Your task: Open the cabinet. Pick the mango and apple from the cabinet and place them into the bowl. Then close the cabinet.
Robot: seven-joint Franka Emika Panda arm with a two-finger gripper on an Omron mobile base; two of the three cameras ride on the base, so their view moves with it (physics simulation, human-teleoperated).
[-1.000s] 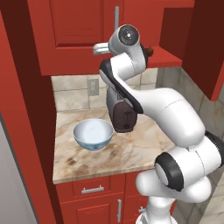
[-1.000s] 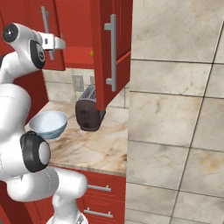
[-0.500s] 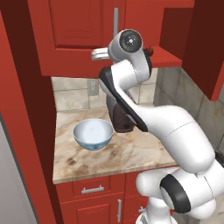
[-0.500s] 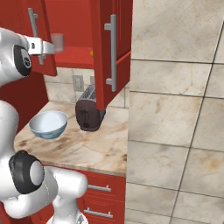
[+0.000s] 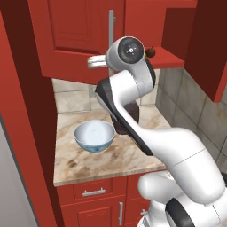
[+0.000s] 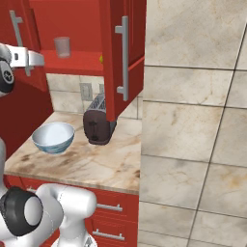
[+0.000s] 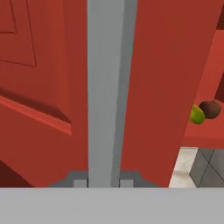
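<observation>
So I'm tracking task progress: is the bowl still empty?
Empty. The bowl on the counter shows a bare whitish inside; the mango and apple sit on the cabinet shelf.

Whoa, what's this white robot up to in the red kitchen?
The white arm's gripper is closed around the long silver bar handle of the left door of the big red wall cabinet. The right door already stands open. On the shelf inside sit a small yellow-green mango and a dark red apple, side by side. The pale blue bowl sits on the marble counter with no fruit in it.
</observation>
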